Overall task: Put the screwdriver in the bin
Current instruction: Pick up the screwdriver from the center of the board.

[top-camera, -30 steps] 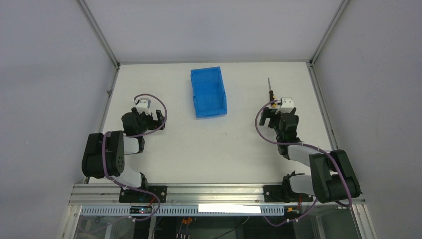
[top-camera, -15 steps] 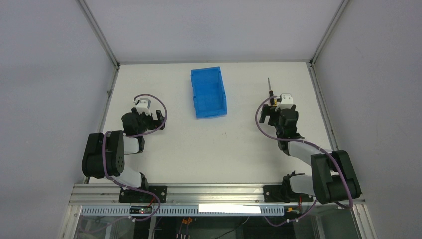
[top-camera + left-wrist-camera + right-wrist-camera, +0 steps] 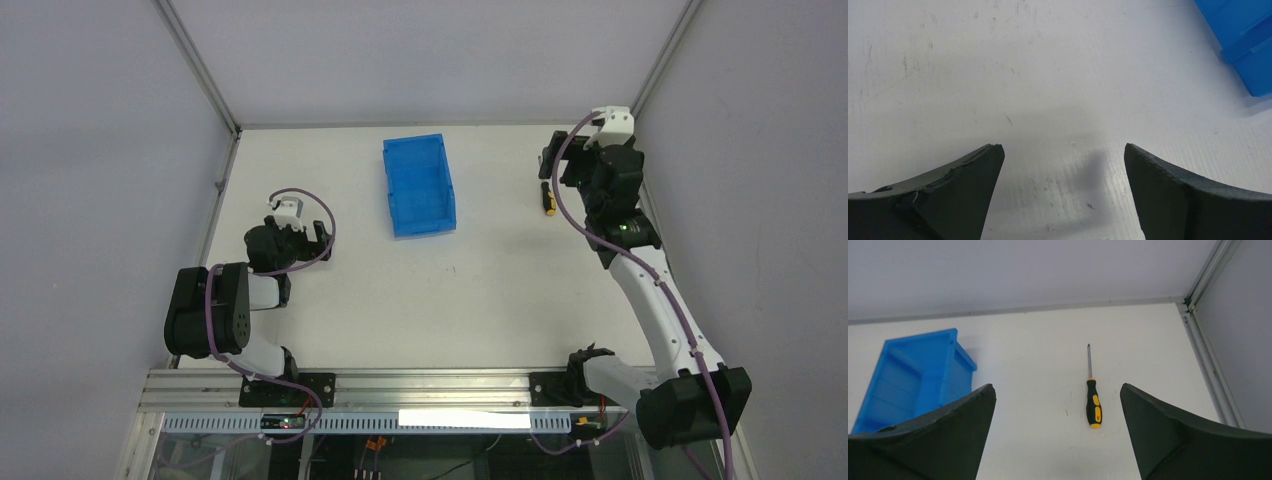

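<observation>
The screwdriver (image 3: 1092,405), with a black-and-yellow handle and a thin shaft, lies flat on the white table, shaft pointing to the back wall. In the top view only its handle (image 3: 547,199) shows, below my right gripper (image 3: 557,166). My right gripper (image 3: 1057,386) is open and empty, held high above the table near the back right; the screwdriver lies between its fingers in the right wrist view, far below them. The blue bin (image 3: 418,185) stands at the back centre, left of the screwdriver, and also shows in the right wrist view (image 3: 913,377). My left gripper (image 3: 290,226) is open and empty, low over the table (image 3: 1063,146).
A metal frame rail (image 3: 1205,355) runs along the table's right edge, well to the right of the screwdriver. Grey walls close off the back and sides. A corner of the bin (image 3: 1243,30) shows at the top right of the left wrist view.
My right arm has stretched up and towards the back right corner, lifting its gripper away from the table. The screwdriver has stayed where it was. The left arm has not moved.
</observation>
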Controlling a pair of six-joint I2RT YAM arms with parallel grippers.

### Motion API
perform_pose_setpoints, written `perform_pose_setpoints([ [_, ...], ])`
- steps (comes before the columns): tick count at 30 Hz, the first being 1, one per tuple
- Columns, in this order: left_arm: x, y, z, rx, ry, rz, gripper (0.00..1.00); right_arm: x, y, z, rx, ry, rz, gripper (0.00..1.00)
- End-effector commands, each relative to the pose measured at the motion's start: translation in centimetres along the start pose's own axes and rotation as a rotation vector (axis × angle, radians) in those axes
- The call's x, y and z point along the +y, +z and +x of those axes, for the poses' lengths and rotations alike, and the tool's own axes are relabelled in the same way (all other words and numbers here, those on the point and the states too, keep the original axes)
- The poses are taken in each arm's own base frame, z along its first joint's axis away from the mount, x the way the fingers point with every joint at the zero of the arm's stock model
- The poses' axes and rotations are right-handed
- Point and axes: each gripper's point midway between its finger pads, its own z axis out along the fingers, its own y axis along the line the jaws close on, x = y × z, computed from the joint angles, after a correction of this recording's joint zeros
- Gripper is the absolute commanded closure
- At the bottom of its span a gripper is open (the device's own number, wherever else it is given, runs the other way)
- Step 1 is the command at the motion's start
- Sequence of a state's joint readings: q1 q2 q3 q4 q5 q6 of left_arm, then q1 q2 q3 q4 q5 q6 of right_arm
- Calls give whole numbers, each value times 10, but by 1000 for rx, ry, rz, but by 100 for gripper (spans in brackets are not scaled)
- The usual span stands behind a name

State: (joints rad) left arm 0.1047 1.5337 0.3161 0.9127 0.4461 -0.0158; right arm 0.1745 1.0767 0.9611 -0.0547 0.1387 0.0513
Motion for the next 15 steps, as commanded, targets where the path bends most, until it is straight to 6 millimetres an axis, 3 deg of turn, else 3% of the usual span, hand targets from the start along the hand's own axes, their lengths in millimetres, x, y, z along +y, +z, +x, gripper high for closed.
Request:
perform_pose_setpoints([
  [1,0,2,-16,-52,27,4,1,-6,-18,-40,37,-34,38,1],
  [6,0,2,-16,-52,27,5,1,-5,-31,-87,23,-48,45,1],
  [11,0,2,-16,-52,27,4,1,-3,-40,-120,32,-84,37,1],
  [15,0,2,-17,-52,28,4,1,-2,-39,-126,73,-100,39,1],
])
